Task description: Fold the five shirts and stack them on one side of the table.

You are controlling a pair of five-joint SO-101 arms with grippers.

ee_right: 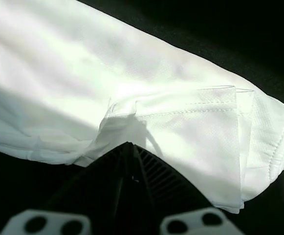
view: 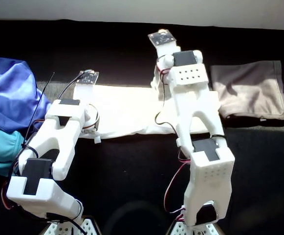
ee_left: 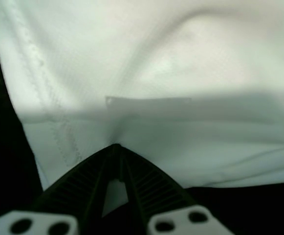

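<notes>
The white shirt (view: 127, 110) lies as a long band running side to side. The left gripper (ee_left: 115, 147) is clenched on cloth at its left end, and the right gripper (ee_right: 128, 145) is shut but empty above a folded hem near its right end. A folded grey shirt (view: 251, 88) lies just past the white shirt's right end and a blue and teal heap (view: 10, 93) past its left, so neither seems to block the next fold.

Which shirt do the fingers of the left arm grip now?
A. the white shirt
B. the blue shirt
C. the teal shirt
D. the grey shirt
A: the left arm's fingers pinch the white shirt spread in the middle; the grey shirt lies folded at one side, the blue shirt and teal shirt heaped at the other.
</notes>
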